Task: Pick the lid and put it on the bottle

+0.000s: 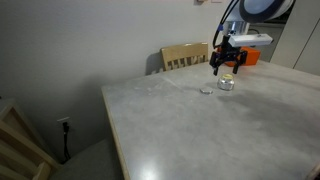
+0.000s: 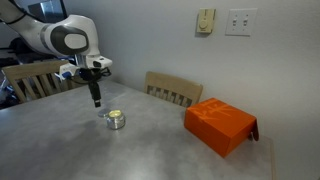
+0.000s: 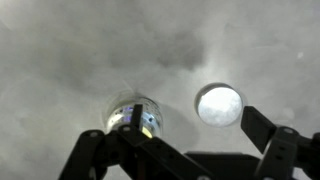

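The lid [image 3: 219, 105] is a small flat whitish round cap lying on the grey table, seen from above in the wrist view between my two fingers. The bottle [image 3: 135, 115] is a small squat clear-silvery jar standing beside it, close to one finger. In an exterior view the lid [image 1: 206, 90] lies just beside the bottle [image 1: 226, 84]. My gripper [image 3: 185, 150] is open and empty, hovering above both; it also shows in both exterior views [image 1: 226, 62] [image 2: 96, 98]. The bottle [image 2: 117, 120] stands next to it there; I cannot make out the lid in that view.
An orange box [image 2: 220, 125] lies on the table [image 2: 150, 150], apart from the bottle; it also shows behind the gripper [image 1: 250, 57]. A wooden chair [image 2: 172, 90] stands at the table's far edge [image 1: 186, 55]. Another chair [image 1: 18, 145] stands near the table's corner.
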